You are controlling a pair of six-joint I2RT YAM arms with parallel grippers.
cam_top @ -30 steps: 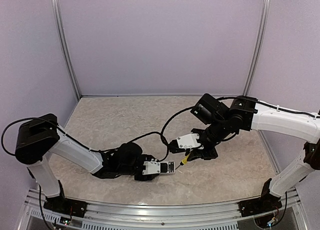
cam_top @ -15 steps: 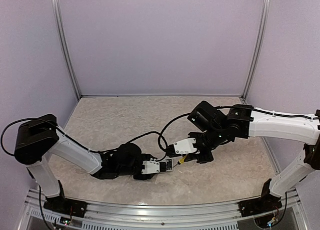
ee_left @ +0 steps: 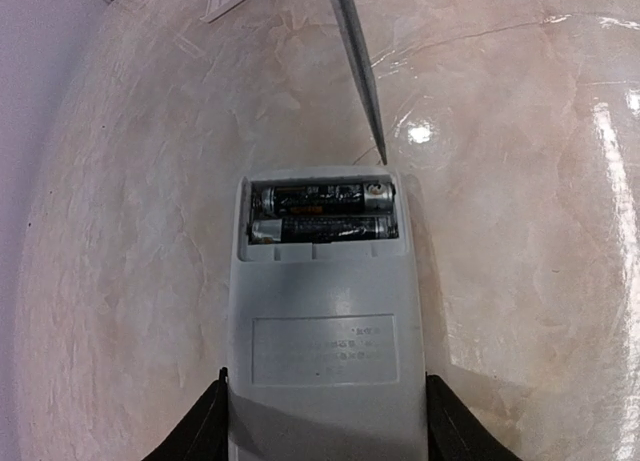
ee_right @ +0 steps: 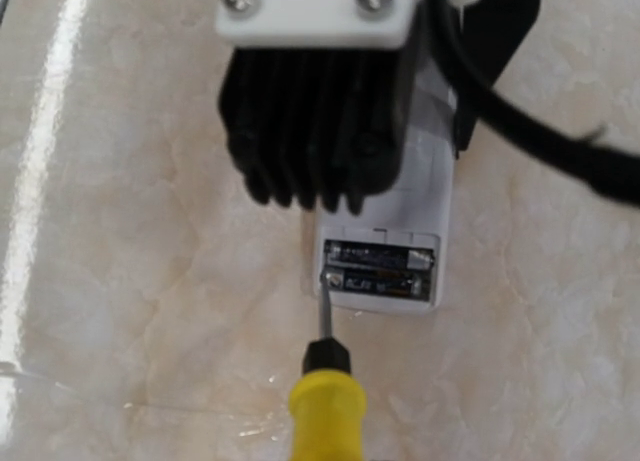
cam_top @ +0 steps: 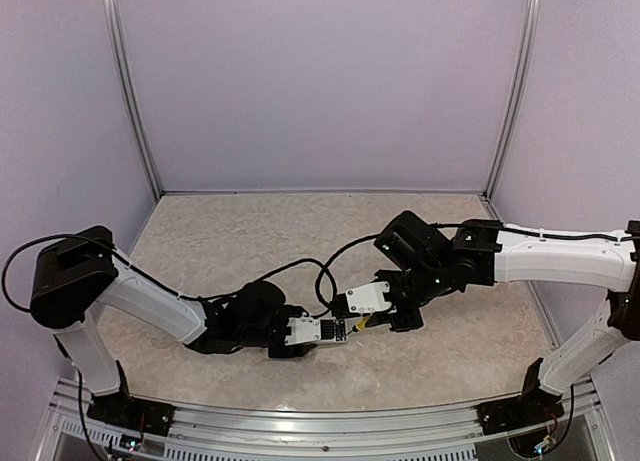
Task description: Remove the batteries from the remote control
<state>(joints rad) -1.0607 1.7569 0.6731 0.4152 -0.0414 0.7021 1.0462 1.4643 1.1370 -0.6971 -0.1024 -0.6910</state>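
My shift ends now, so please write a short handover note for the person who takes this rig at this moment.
Left end effector: shut on the remote control, which lies on the table.
Right end effector: shut on the screwdriver, its tip at a corner of the compartment.
Done: compartment is open.
Left: both batteries sit inside; pry them out.

2 batteries lie in the remote control, screwdriver just beside.
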